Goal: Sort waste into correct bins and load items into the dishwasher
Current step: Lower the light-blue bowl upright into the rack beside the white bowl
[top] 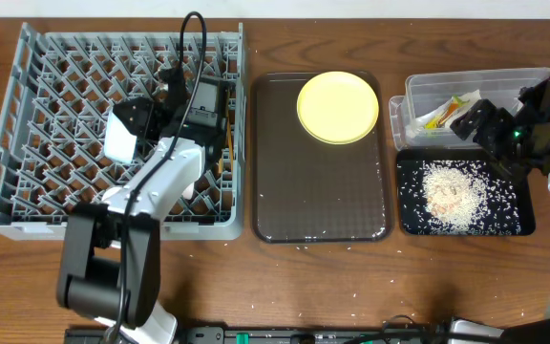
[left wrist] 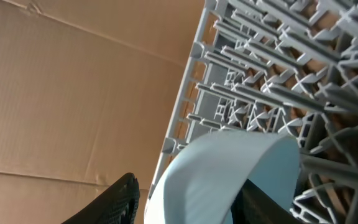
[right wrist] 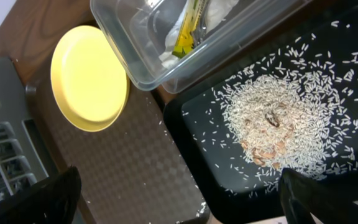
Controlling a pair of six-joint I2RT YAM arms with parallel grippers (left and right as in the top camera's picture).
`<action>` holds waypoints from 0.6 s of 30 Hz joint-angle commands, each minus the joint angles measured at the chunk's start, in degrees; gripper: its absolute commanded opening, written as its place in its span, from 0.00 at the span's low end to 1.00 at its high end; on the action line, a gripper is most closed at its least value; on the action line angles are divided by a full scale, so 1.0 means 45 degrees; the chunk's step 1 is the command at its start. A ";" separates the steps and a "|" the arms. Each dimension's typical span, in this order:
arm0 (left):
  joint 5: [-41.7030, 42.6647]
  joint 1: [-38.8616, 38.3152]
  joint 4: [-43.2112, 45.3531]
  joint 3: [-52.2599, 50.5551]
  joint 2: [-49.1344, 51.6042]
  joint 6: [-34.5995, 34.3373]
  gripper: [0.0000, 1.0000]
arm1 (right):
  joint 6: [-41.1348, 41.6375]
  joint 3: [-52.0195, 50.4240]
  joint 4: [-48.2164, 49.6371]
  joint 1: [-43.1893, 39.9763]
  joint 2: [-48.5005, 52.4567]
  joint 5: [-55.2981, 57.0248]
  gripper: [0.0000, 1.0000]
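Note:
My left gripper is part open around the rim of a light blue bowl that stands on edge in the grey dish rack. In the left wrist view the bowl sits between my fingers by the pegs. My right gripper is open and empty, hovering by the clear tub and black tray. The tub holds the snack wrapper and white napkin. The rice heap lies in the black tray. The yellow plate sits on the brown tray. The white bowl is not in view.
The dark brown serving tray lies between the rack and the bins. Loose rice grains are scattered on the brown tray near its right edge. In the right wrist view my open fingers span the brown tray and black tray.

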 commanded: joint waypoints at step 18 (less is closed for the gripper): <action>0.0685 0.0933 -0.0695 -0.0049 -0.1710 -0.1117 0.36 | 0.0141 0.0087 -0.0267 0.0058 -0.0015 -0.0083 0.99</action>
